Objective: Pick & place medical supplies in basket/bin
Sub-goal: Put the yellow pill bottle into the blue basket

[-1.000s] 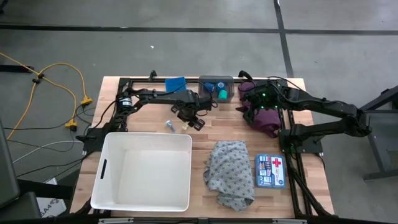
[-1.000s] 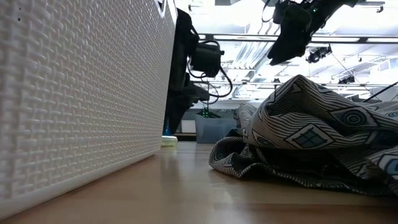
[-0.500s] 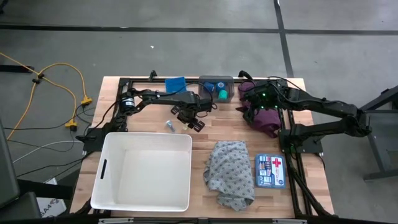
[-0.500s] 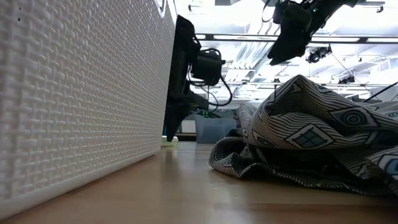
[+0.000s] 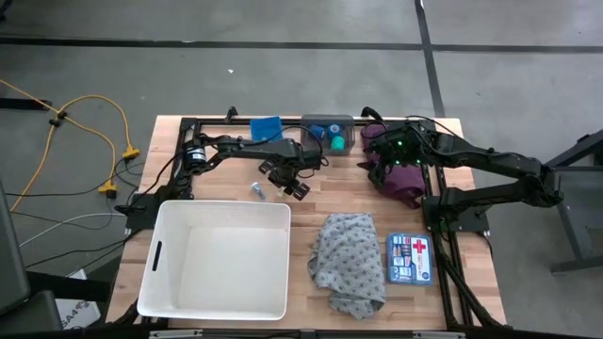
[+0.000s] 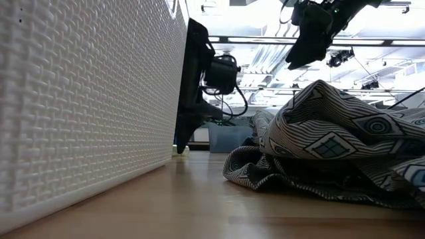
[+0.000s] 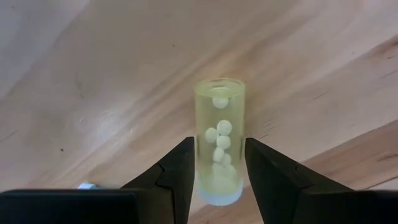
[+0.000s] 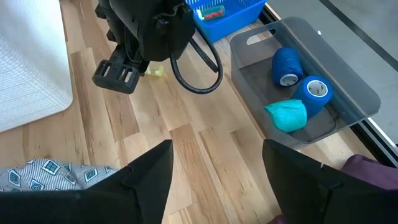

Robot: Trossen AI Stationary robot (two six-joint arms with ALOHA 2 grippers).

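Nearest the front edge of the wooden tabletop (image 5: 301, 202), the white basket (image 5: 219, 259) is sitting on the left side, its woven-textured wall filling the left of the low view. Beside it to the right, the grey patterned cloth (image 5: 349, 259) is lying crumpled in a heap, and just right of that a first-aid box (image 5: 409, 259) with a red cross is resting flat.

Farther back, just beyond the basket's far rim, the left gripper (image 7: 216, 163) is reaching down to the tabletop. A yellow vial (image 7: 219, 140) is lying there on its side: a clear yellowish tube with small pale balls inside and a pale cap at the end nearest the camera. The fingers (image 7: 180, 171) are standing narrowly apart with the vial between them, straddling it at the capped end while its body is resting on the wood. A small silver-topped item (image 5: 255, 189) is sitting just left of this gripper.

Farther still, the right gripper (image 5: 386, 160) is hovering above the maroon cloth (image 5: 407, 181) near the right rear; its fingers (image 8: 149, 180) are spread apart and holding nothing.

Along the far edge, the grey bin (image 8: 311, 81) is holding two blue tape rolls (image 8: 286, 65) and a green tape roll (image 8: 287, 115), with the blue bin (image 5: 267, 127) to its left.
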